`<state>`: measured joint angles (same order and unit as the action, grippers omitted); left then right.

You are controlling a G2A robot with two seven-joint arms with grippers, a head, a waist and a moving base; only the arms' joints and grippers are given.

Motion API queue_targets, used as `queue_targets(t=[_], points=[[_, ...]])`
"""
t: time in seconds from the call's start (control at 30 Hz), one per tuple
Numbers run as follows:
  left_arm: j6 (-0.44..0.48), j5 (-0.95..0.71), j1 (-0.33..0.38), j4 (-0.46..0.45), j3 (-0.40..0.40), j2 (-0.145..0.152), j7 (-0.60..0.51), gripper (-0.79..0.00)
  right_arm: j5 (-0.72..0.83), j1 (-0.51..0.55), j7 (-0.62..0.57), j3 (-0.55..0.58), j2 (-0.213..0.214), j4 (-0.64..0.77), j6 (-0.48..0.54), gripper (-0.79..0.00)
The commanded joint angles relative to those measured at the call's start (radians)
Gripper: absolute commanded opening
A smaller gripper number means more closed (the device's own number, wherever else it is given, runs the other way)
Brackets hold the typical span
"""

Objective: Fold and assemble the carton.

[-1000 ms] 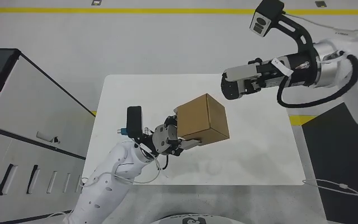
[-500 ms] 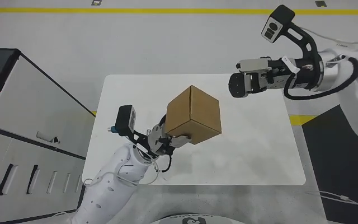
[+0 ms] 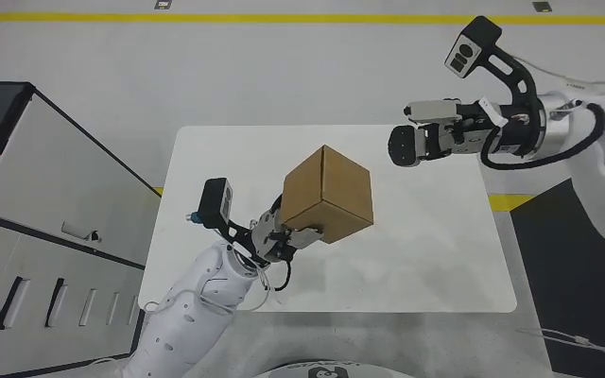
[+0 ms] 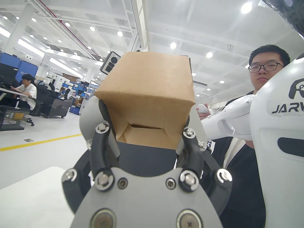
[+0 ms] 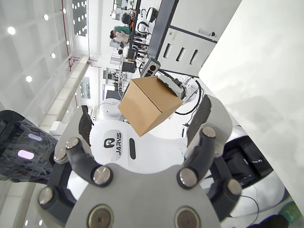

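the white desk (image 3: 435, 274) spans the middle of the top view. above its centre, lifted off the surface and tipped so one edge points up, is the brown carton (image 3: 329, 194). its visible faces are closed into a near-cube with no clear long axis. the left wrist view shows a tucked flap with a slot at the held end. the left gripper (image 3: 299, 230) has its fingers pinching the carton at its 7 o'clock corner, one on each side wall. the right gripper (image 3: 401, 147) hangs apart from the carton at about 2 o'clock from it, fingers spread and holding nothing. the free right arm looks best placed for the next press or tuck: the carton lies ahead of its fingers, toward 8 o'clock, across a gap.
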<state>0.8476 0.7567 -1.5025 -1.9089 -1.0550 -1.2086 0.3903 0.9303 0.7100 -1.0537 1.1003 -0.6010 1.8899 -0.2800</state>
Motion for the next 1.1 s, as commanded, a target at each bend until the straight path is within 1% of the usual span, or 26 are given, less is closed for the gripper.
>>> queue_targets(t=[0.0, 0.1, 0.3, 0.4, 0.6, 0.67, 0.8, 0.87, 1.0, 1.07], points=[[0.001, -0.028, -0.007, 0.007, 0.011, -0.003, 0.01, -0.785, -0.002, 0.002, 0.006, 0.0, 0.0, 0.0, 0.002, 0.0], [0.012, -0.087, -0.008, 0.015, 0.034, -0.01, 0.043, -0.785, -0.034, 0.024, 0.032, 0.01, 0.001, 0.004, 0.0, 0.0], [0.02, -0.171, 0.003, 0.038, 0.073, -0.024, 0.067, -0.785, -0.075, 0.075, 0.047, 0.039, 0.006, 0.003, 0.004, 0.0], [0.0, -0.176, 0.01, 0.048, 0.079, -0.029, 0.058, -0.785, -0.079, 0.093, 0.027, 0.046, 0.005, 0.011, 0.044, 0.0], [-0.004, -0.174, 0.011, 0.049, 0.079, -0.029, 0.057, -0.785, -0.079, 0.093, 0.027, 0.046, 0.005, 0.011, 0.044, 0.0], [-0.024, -0.178, 0.009, 0.042, 0.078, -0.03, 0.047, -0.785, -0.099, 0.094, 0.036, 0.047, 0.005, 0.019, 0.053, 0.0], [-0.07, -0.213, 0.007, 0.028, 0.089, -0.036, 0.033, -0.785, -0.214, 0.104, 0.036, 0.061, 0.003, 0.073, 0.196, 0.0], [-0.104, -0.228, 0.008, 0.024, 0.093, -0.04, 0.028, -0.785, -0.277, 0.112, 0.028, 0.064, 0.003, 0.086, 0.242, 0.0], [-0.14, -0.25, 0.009, 0.014, 0.097, -0.047, 0.025, -0.785, -0.351, 0.131, 0.048, 0.08, 0.001, 0.109, 0.347, 0.0], [-0.154, -0.259, 0.008, 0.009, 0.097, -0.05, 0.026, -0.785, -0.382, 0.145, 0.071, 0.093, -0.001, 0.122, 0.426, 0.0]])
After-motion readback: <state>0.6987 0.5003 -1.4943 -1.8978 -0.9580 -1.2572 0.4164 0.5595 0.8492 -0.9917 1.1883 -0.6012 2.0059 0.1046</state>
